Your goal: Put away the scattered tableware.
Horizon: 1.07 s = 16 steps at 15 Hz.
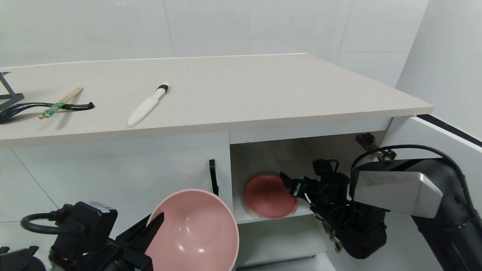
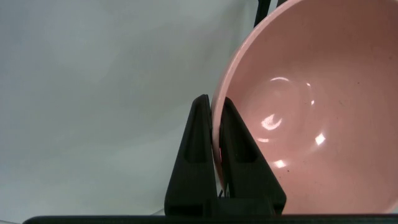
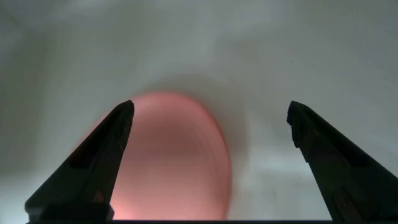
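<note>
My left gripper (image 1: 153, 226) is shut on the rim of a pink bowl (image 1: 196, 233), held tilted low in front of the closed cabinet door. In the left wrist view the two fingers (image 2: 200, 143) pinch the pink bowl's (image 2: 311, 106) edge. A darker pink plate (image 1: 268, 196) lies on the shelf inside the open cabinet. My right gripper (image 1: 292, 186) is inside the cabinet at the plate's right edge, open, with nothing between its fingers. The right wrist view shows the plate (image 3: 177, 162) just beyond the open right gripper (image 3: 209, 106). A white knife (image 1: 148, 104), wooden chopsticks (image 1: 60, 103) and a black ladle (image 1: 45, 107) lie on the countertop.
The beige countertop (image 1: 263, 86) runs across above the cabinet. The open cabinet door (image 1: 437, 130) stands to the right of my right arm. A black handle (image 1: 213, 177) sits on the closed door beside the opening. A black stand (image 1: 9, 94) is at the counter's far left.
</note>
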Motion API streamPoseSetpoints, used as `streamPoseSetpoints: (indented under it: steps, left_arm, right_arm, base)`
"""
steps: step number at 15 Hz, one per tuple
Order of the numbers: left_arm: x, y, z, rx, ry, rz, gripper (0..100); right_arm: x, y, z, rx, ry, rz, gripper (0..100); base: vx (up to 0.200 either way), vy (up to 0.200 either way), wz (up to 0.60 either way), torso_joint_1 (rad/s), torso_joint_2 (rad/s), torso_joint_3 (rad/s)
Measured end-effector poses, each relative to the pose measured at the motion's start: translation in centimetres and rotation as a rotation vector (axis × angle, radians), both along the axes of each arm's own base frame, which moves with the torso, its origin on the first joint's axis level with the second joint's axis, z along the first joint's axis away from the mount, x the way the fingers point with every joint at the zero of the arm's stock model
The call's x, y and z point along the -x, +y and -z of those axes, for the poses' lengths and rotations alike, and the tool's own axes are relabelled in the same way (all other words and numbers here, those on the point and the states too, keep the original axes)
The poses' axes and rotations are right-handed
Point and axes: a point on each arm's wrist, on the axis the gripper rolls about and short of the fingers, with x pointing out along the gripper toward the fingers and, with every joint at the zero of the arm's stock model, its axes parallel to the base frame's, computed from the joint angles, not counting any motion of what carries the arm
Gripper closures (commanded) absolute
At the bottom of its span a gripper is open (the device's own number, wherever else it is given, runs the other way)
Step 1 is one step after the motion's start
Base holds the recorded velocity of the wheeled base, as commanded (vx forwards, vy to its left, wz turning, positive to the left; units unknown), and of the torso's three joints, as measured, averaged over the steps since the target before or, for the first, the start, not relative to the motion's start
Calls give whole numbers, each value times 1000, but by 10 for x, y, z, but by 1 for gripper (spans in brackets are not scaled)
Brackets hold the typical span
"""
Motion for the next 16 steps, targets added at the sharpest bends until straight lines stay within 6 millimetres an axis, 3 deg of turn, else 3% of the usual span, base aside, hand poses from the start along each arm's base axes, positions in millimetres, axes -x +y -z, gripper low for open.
streamPoseSetpoints:
  steps: [2, 8, 12, 16]
  left_arm:
    - [0, 0, 0, 0, 0, 0, 100]
    - [0, -1, 2, -9, 6, 7, 100]
    - [1, -3, 2, -10, 7, 14, 100]
    - [7, -10, 6, -74, 7, 88, 100]
  right_arm:
    - [19, -3, -24, 7, 3, -10, 0]
    - [124, -9, -85, 78, 48, -98, 0]
    - [161, -19, -103, 260, -15, -91, 0]
    - [195, -20, -131, 248, -121, -115, 0]
  base:
    - [0, 0, 0, 0, 0, 0]
    - [0, 0, 0, 0, 0, 0]
    - [0, 0, 0, 0, 0, 0]
    - [0, 0, 0, 0, 0, 0]
